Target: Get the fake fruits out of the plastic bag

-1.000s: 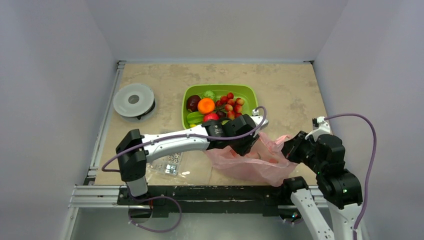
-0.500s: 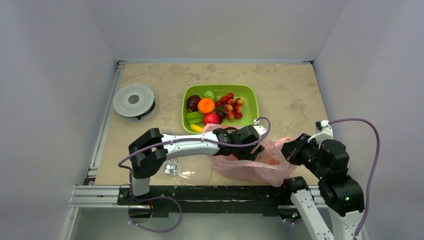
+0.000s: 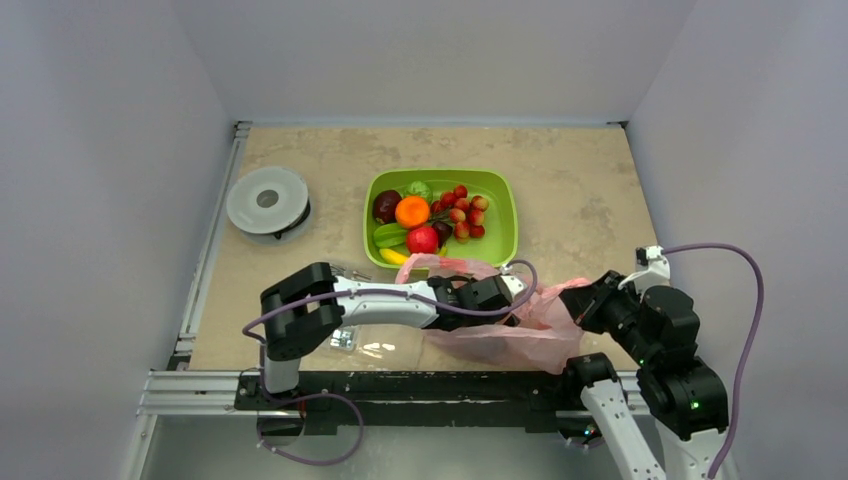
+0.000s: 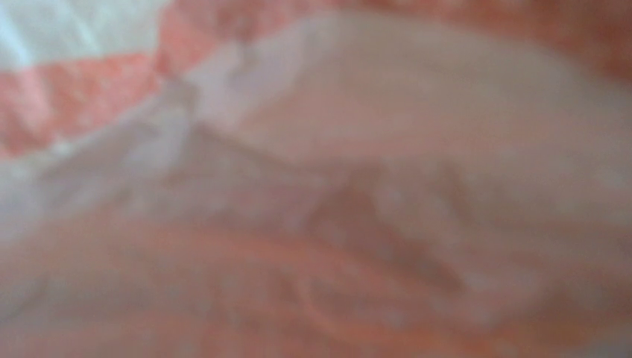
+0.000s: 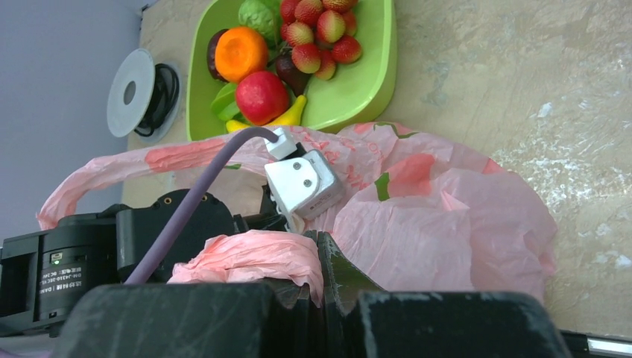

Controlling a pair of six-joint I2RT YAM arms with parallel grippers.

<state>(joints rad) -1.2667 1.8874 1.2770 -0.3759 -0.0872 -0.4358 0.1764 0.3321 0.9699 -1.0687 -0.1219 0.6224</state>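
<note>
The plastic bag (image 3: 520, 335) lies crumpled near the table's front edge, pink and translucent. My right gripper (image 5: 319, 242) is shut on a bunched fold of the bag's right rim (image 5: 253, 253). My left arm's wrist (image 3: 480, 297) reaches into the bag's mouth from the left, and its fingers are hidden inside. The left wrist view is filled with blurred pink plastic (image 4: 373, 112). In the green tray (image 3: 500, 215) lie fake fruits: a maroon one (image 3: 386, 206), an orange one (image 3: 412, 211), a red one (image 3: 423, 239), a green piece (image 3: 388, 235) and a banana (image 3: 394, 257).
A cluster of small red berries (image 3: 462, 212) also sits in the tray. A grey round spool (image 3: 268, 200) stands at the left. A clear box of screws (image 3: 345, 330) lies beside the left arm's base. Walls close in the table on three sides.
My left arm has pulled back from the tray's front edge and gone down into the bag's mouth. The right gripper has stayed in place with the bag's rim.
</note>
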